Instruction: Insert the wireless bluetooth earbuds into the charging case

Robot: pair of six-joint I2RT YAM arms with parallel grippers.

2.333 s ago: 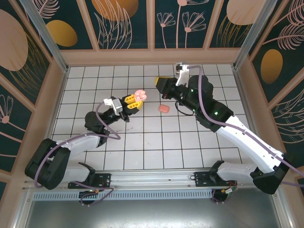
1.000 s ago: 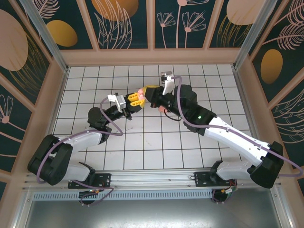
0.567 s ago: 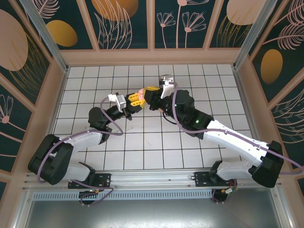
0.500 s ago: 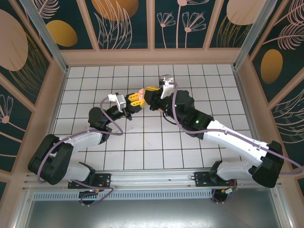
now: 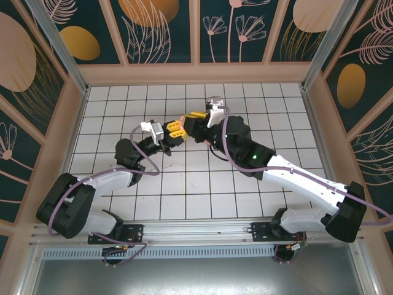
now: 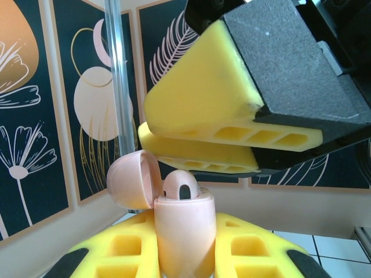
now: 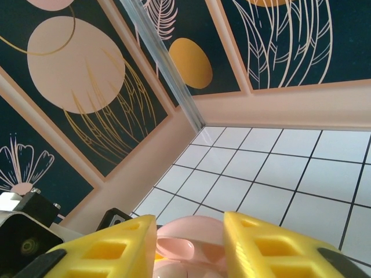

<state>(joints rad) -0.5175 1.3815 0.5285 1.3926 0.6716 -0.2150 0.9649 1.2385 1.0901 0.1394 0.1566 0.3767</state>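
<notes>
Left wrist view, item one: the left gripper, its yellow fingers clamped from both sides on a pale pink charging case, which stands upright between them. We note the lid hinged open and tipped to the left. Out of the case's mouth rises a rounded pale pink top with a dark slot, which we take to be one earbud seated in its socket. Whether a second sits beside it we cannot tell from this angle.

Item two: the right gripper, directly above the open case and close to it, clear of the earbud as far as we can see. In the right wrist view its two fingers stand apart, with the pink case showing in the gap below them.

Item three, top external view: both arms reach in and meet over the middle of the white tiled floor, the two grippers tip to tip. A pink border and dark panels painted with leaves and discs enclose the floor on three sides.
</notes>
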